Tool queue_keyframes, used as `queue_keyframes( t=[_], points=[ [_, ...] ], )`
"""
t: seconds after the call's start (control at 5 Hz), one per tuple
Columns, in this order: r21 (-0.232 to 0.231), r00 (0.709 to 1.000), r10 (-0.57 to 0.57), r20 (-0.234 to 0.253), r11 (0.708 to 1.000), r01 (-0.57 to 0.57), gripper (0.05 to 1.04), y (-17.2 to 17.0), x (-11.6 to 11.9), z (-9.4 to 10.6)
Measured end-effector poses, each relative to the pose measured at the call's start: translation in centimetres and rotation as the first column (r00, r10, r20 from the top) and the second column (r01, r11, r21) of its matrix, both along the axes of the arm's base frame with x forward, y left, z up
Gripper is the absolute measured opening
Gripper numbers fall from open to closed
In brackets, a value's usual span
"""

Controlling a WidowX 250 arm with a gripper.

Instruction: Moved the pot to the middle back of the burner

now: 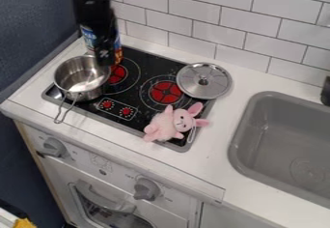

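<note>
Claw (104, 61) by the rim of the pot (86, 95), its opening impossible to tell, could topple the can (118, 51) close behind it if driven back too sharply.

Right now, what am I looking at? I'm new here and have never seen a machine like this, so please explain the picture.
The black machine is a robot arm coming in from the top; its gripper hangs at the rim of a metal pot. I can't tell whether it holds the pot. The one picture comes from a fixed camera looking down at a slant. The pot is on the left end of a black stovetop. A lid overlaps the back right edge, and a pink toy rabbit lies at the front right. Farther right is a gray sink.
</note>
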State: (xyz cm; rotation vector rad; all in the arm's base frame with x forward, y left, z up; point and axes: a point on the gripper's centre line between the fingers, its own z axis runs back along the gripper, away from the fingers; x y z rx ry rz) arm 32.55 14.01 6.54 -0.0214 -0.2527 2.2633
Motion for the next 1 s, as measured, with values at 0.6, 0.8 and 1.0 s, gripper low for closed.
queue_keyframes(
  t=[0.6,0.8,1.0],
  points=[
    [0.042,0.983,0.174,-0.049,0.984,-0.172,1.001,1.6,-1.7,-3.5],
    [0.045,0.977,0.190,-0.094,0.981,-0.186,1.001,2.0,-2.1,-5.7],
    [0.033,0.973,0.208,-0.102,0.978,-0.206,1.001,2.7,-2.0,-6.5]
  ],
)
